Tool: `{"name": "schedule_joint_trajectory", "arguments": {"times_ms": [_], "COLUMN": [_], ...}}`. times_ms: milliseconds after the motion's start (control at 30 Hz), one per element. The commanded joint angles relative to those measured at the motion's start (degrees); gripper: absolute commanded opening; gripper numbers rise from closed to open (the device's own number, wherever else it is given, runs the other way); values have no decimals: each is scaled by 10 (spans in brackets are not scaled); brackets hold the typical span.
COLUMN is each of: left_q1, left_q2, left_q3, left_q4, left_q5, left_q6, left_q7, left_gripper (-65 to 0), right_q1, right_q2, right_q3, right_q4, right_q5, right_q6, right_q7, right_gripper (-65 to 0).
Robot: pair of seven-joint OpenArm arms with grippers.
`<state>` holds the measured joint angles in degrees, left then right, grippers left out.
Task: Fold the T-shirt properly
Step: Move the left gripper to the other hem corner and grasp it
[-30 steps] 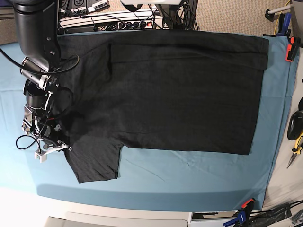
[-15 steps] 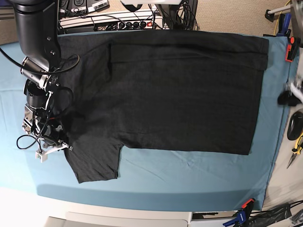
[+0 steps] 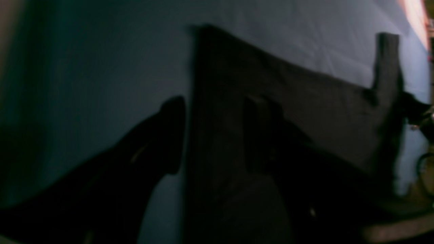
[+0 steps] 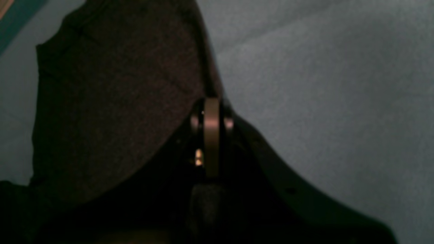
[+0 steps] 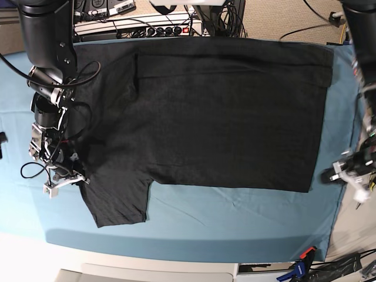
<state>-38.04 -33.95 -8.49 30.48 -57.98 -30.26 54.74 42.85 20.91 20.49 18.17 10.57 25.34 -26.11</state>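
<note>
Right gripper pinched closed on large black cloth T-shirt sleeve edge; left gripper open near hem. Lower left gripper to the shirt's near right corner and close on it.

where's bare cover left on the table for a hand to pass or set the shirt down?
Free: the teal table cover strip between the T-shirt hem and the near edge, and a narrow strip past its right side. Crowded: the left side, where the right gripper pinches the sleeve, and the far edge, with cables and a power strip.
</note>
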Motion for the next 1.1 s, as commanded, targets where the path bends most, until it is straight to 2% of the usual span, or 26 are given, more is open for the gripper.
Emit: {"name": "schedule_joint_trajectory", "arguments": {"times_ms": [0, 167, 200, 367, 433, 533, 733, 833, 967, 1067], "left_q1": [-35, -68, -69, -72, -72, -72, -70, -62, -48, -46], "left_q2": [1, 52, 58, 65, 62, 55, 48, 51, 68, 84], "left_q3": [0, 0, 0, 0, 0, 0, 0, 0, 0, 0], "left_q4": [-8, -46, -46, -46, -46, -46, -46, -46, -46, -46], "left_q5": [-1, 100, 123, 233, 257, 266, 305, 283, 244, 243], "left_q6": [-4, -2, 6, 50, 66, 74, 113, 107, 73, 62], "left_q7": [-13, -69, -78, -120, -126, -130, -148, -148, -146, -148], "left_gripper": [-365, -366, -370, -371, -371, -371, -371, -371, -383, -390], "right_q1": [7, 6, 6, 6, 6, 6, 6, 6, 6, 6], "right_q2": [7, 7, 7, 7, 7, 7, 7, 7, 7, 7], "right_q3": [0, 0, 0, 0, 0, 0, 0, 0, 0, 0], "right_q4": [7, 17, 17, 17, 17, 17, 17, 17, 17, 17], "right_q5": [-12, -12, -12, -12, -11, -11, -11, -11, -11, -11], "right_q6": [-7, -7, -7, -7, -7, -7, -7, -7, -7, -7], "right_q7": [-18, -19, -19, -19, -19, -19, -19, -19, -19, -19], "right_gripper": [-650, -650, -650, -650, -650, -650, -650, -650, -650, -650]}}
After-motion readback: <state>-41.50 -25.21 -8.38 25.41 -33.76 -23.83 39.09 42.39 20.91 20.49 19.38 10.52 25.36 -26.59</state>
